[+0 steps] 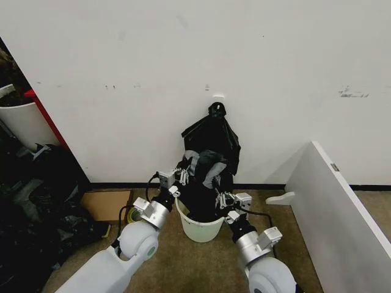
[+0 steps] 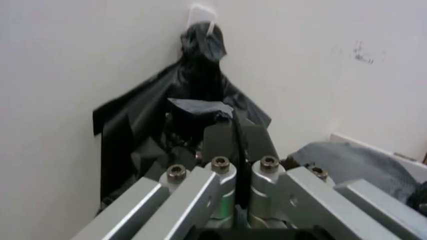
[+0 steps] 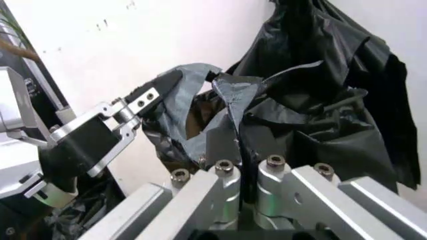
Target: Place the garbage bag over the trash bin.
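Silver-grey, your two arms reached forward from the near edge of the head view, the left one on the left, the right one on the right. Your left end effector (image 1: 178, 177) sat at the upper left of the garbage bag (image 1: 204, 183), its fingers pressed together on a fold of the black film; the right wrist view showed that same end effector (image 3: 155, 95) pinching a greyish flap of the bag (image 3: 293, 125). Your right end effector (image 1: 223, 199) was at the bag's right side, just above the bin's rim, and its fingers (image 3: 230, 145) were closed on a pleat of film between them. From the left wrist, your fingers (image 2: 220, 145) likewise held a thin black edge of the bag (image 2: 193, 115).

Below both end effectors, the trash bin (image 1: 200, 229) stood upright on the floor (image 1: 201, 262), with the bag's lower part sunk inside it and the rest bunched up above the rim. Beyond, a smaller black bunch (image 1: 215, 131) hung from a hook on the white wall (image 1: 183, 61), directly behind the bin. A white panel (image 1: 342, 207) leaned off to your right.
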You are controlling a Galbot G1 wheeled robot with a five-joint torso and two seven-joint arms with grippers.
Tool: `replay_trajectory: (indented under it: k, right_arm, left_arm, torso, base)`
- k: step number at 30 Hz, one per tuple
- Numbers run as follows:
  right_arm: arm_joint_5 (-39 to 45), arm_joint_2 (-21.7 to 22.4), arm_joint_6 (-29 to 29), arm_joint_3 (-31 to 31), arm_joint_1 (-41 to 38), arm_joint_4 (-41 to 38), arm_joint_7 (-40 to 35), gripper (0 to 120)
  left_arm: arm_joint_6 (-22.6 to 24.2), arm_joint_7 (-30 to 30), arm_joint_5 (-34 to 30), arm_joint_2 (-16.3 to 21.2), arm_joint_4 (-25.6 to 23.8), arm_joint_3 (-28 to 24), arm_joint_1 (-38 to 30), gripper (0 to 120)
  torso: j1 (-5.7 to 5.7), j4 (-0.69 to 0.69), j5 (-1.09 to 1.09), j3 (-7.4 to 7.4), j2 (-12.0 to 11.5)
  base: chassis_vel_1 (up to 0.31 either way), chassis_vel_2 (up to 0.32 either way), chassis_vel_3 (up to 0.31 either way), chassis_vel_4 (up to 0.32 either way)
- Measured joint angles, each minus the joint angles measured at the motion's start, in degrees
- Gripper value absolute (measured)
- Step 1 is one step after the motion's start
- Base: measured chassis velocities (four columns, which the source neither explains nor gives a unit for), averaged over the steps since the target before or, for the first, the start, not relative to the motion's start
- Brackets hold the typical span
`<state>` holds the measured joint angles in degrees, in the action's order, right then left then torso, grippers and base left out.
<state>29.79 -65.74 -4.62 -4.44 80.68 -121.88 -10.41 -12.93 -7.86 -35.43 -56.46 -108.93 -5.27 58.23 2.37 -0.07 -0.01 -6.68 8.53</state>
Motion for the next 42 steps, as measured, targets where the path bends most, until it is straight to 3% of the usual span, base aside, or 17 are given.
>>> replay_trajectory:
  k: [9,19,25,35,42]
  right_arm:
    - [-0.36,-0.3,1.53,0.02,-1.77,1.11,-2.16,0]
    - [-1.35,1.66,7.5,-0.9,1.4,-1.73,-6.06,0]
    - [-0.58,2.49,10.81,-1.67,1.25,-2.84,-7.63,0]
    - [7.6,10.38,10.73,-1.82,-3.87,1.19,-1.46,0]
    - [9.28,14.16,12.54,-2.36,-5.3,-0.47,-1.37,0]
  left_arm:
    - [2.42,-2.69,-6.02,-0.1,1.31,-1.51,-1.86,0]
    - [9.44,-4.05,-17.55,3.15,-2.78,-5.22,-4.7,0]
    - [11.48,-6.24,-22.65,3.12,-3.54,-7.02,-6.33,0]
    - [18.11,-10.34,-36.9,4.81,-5.28,-8.09,-10.2,0]
    - [18.67,-10.55,-38.57,3.22,-4.96,-8.06,-10.27,0]
  torso:
    - [0.0,0.01,0.0,0.0,0.0]
    - [-0.01,0.0,-0.01,0.0,0.0]
    - [-0.01,0.0,0.0,0.0,0.0]
    - [-0.01,0.02,0.01,0.0,0.0]
    - [-0.01,0.0,0.0,0.0,0.0]
  base:
    - [0.0,0.0,0.0,0.0]
    - [0.0,0.0,0.0,0.0]
    - [0.0,0.0,0.0,0.0]
    - [0.0,0.0,0.0,0.0]
    - [0.0,0.0,0.0,0.0]
